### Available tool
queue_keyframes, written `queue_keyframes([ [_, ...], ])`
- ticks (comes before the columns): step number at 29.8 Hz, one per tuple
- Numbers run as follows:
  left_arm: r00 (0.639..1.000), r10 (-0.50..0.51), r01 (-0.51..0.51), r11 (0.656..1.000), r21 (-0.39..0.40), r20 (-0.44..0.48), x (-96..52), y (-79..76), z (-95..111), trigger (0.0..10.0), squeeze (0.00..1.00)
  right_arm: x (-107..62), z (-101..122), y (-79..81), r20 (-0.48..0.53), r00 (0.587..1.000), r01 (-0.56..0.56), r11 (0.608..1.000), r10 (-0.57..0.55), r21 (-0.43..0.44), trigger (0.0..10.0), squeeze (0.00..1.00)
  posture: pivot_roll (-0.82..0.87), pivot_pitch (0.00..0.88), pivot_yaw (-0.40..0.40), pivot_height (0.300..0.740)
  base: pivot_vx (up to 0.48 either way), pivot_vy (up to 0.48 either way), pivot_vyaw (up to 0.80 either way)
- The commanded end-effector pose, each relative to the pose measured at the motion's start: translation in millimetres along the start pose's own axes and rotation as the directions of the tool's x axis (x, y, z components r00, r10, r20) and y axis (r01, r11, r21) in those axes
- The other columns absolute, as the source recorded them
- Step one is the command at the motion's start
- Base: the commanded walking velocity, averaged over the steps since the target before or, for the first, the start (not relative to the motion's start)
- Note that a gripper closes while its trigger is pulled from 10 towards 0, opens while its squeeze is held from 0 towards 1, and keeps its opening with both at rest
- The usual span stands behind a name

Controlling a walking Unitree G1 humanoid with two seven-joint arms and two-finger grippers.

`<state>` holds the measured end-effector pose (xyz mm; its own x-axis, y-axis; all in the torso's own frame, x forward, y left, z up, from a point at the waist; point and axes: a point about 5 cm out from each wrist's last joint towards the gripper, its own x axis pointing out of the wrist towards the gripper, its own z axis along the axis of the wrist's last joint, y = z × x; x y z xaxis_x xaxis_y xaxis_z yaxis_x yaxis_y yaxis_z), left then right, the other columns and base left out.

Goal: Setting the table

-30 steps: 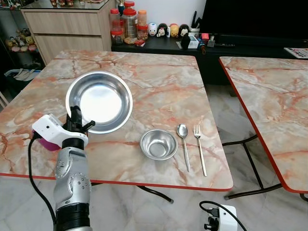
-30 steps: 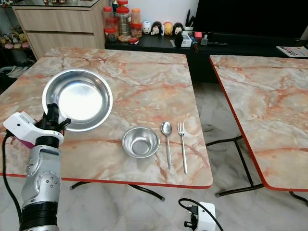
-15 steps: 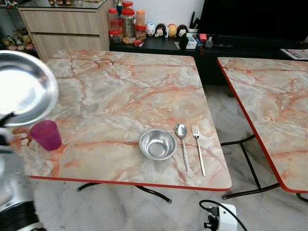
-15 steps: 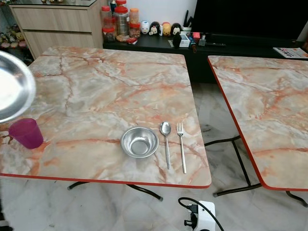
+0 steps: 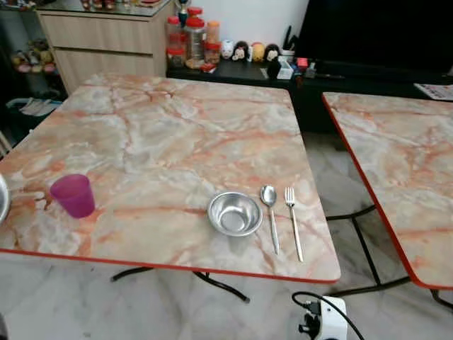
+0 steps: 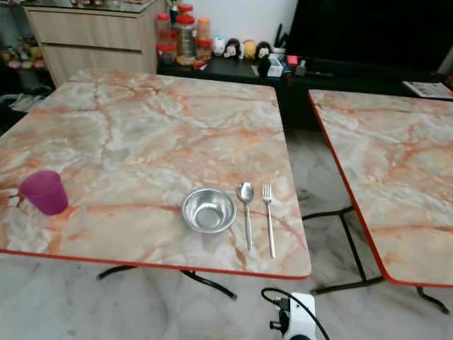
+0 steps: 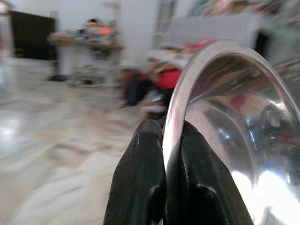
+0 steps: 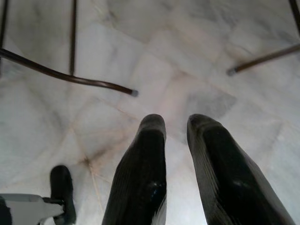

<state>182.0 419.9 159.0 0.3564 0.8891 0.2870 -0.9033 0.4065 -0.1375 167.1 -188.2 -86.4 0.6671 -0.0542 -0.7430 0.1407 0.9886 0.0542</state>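
While the head camera looks down on the marble table [image 5: 177, 142], I note the left gripper [image 7: 168, 136] clamped on the rim of the large steel plate [image 7: 234, 117], one black finger on each face of the rim; the plate's edge just shows at the table's left side [image 5: 2, 198]. I take the small steel bowl [image 5: 234, 212] as my landmark, near the table's front edge. Just right of the bowl lies the spoon [image 5: 270, 212], apart from it, handle toward the front edge. Right of the spoon, parallel and close by, lies the fork [image 5: 293, 221]. Well left of the bowl stands a purple cup [image 5: 73, 195], upright, near the front-left corner. A second marble table [image 5: 396, 163] stands further right of the bowl, across a gap of floor. The right gripper [image 8: 176, 124] hangs idle over the marble floor [image 8: 178, 56], fingers narrowly parted, holding nothing.
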Motion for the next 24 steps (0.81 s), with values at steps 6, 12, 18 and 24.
queue_keyframes([
  [6, 0.995, 0.101, -0.100, 0.941, 0.322, 0.014, 6.8, 32.7, -12.4, 10.0, 0.00, -0.4, -0.1, -2.3, 0.003, 1.000, 0.017, 1.000, -0.017, 0.015, 10.0, 0.00, 0.08, 0.000, -0.045, 0.740, 0.000, 0.000, 0.00],
  [12, 0.994, 0.089, -0.040, 0.838, 0.544, -0.064, 15.9, 44.7, -25.7, 10.0, 0.00, -1.2, -2.3, -3.3, -0.001, 1.000, 0.024, 0.999, -0.024, 0.022, 10.0, 0.00, 0.08, 0.000, -0.038, 0.740, 0.000, 0.000, 0.00],
  [18, 0.965, 0.058, 0.164, 0.633, 0.756, -0.257, 16.8, 55.8, -52.3, 10.0, 0.00, -1.5, -3.6, -2.9, -0.005, 1.000, 0.028, 0.999, -0.028, 0.028, 10.0, 0.00, 0.08, 0.000, -0.031, 0.740, 0.000, 0.000, 0.00],
  [24, 0.933, 0.028, 0.316, 0.411, 0.855, -0.358, 8.2, 56.8, -68.9, 10.0, 0.00, -1.7, -4.1, -3.0, -0.004, 0.999, 0.032, 0.999, -0.032, 0.037, 10.0, 0.00, 0.07, 0.000, -0.024, 0.740, 0.000, 0.000, 0.00],
])
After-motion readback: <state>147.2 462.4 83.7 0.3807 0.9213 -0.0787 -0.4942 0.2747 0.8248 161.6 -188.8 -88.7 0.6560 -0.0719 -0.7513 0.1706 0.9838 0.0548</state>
